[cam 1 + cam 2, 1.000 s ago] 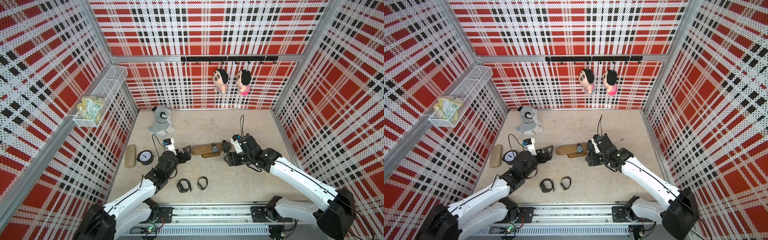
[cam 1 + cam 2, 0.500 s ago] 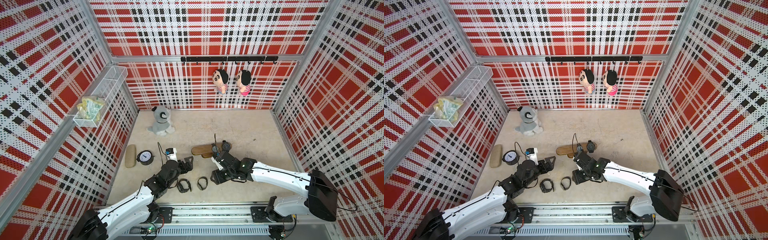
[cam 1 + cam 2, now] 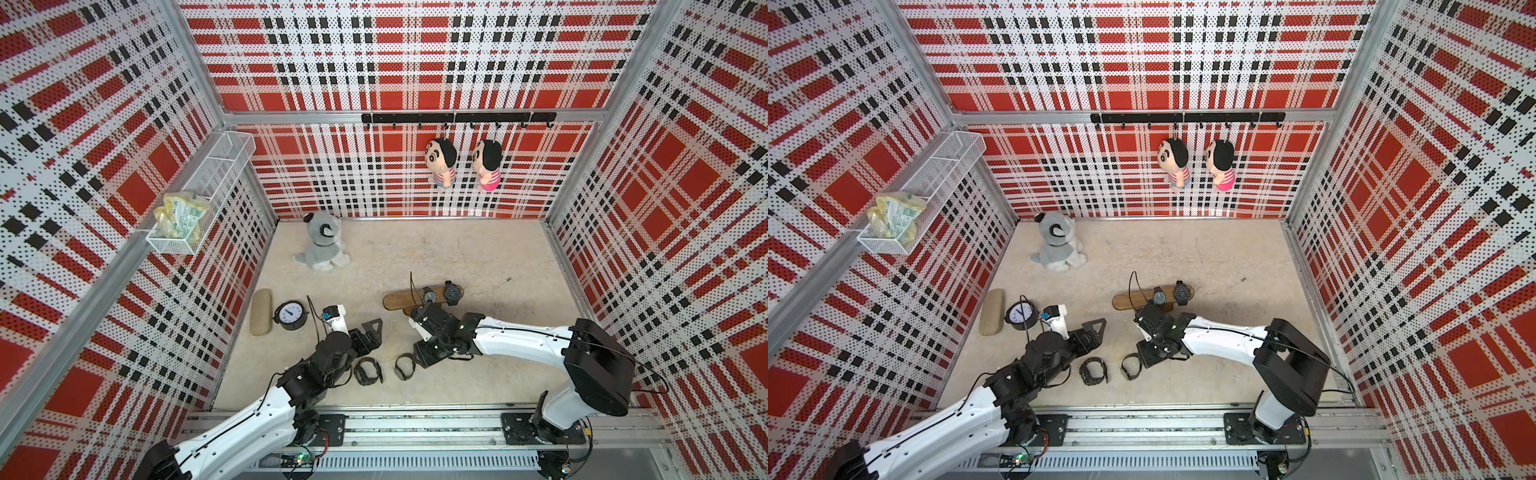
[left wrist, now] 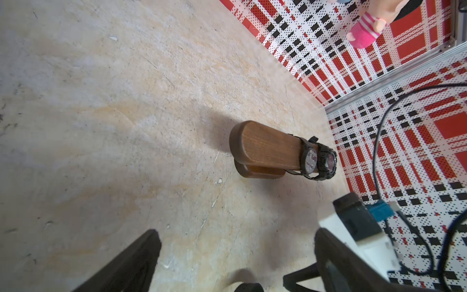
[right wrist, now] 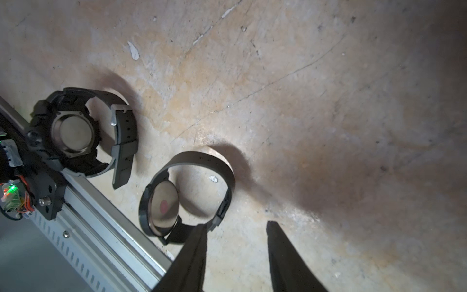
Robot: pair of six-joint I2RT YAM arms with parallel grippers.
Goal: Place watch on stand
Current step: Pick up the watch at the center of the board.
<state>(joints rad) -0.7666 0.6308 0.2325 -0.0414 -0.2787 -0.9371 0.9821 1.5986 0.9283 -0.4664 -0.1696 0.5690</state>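
Right wrist view, right end effector (image 5: 236, 226) spread beside slim watch (image 5: 163, 204), left end effector (image 4: 235, 237) spread wide

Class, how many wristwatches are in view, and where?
4. On the stand: a slim watch and a chunky watch. On the table by the front rail: a second chunky watch and a second slim watch. None seems hidden.

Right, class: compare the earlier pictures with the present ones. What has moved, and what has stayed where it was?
The right gripper left the stand and swung back toward the rail, down beside the loose slim watch; open, gripping nothing. The left gripper, open, drew back slightly. Unmoved: the stand, its two watches, the chunky watch and the slim one.
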